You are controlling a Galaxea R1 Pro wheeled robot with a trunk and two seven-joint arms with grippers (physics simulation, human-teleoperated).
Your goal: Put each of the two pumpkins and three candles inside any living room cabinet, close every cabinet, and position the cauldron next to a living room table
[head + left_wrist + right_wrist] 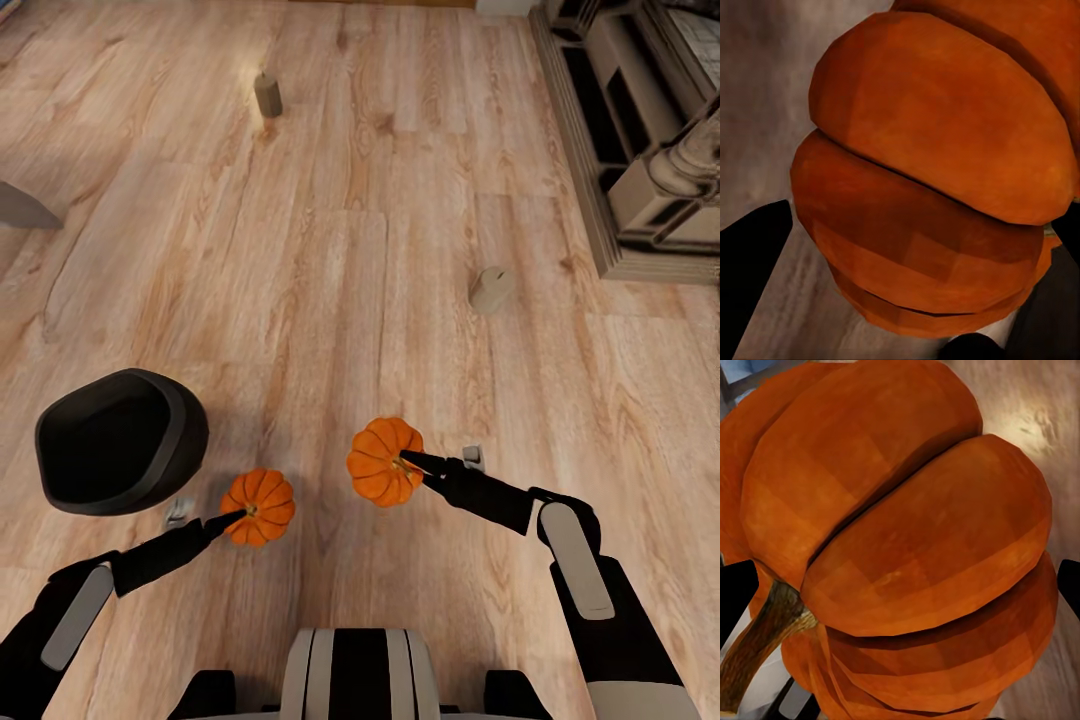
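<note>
Largest, the pale wood-grain floor [400, 200] carries a stone-coloured fireplace [640, 140] at its far right. Next, the matte black cauldron [120, 440] stands upright near the left arm. Ribbed, glossy orange pumpkins follow: left gripper [238, 514] clenched on one pumpkin [259, 506], right gripper [408, 461] grasping the other pumpkin [383, 461]. Smallest, two stubby beige candles [268, 95] [491, 289] lie farther off.

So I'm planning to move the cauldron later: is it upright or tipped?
Upright: the cauldron stands on the floor with its mouth facing up, interior showing.
</note>
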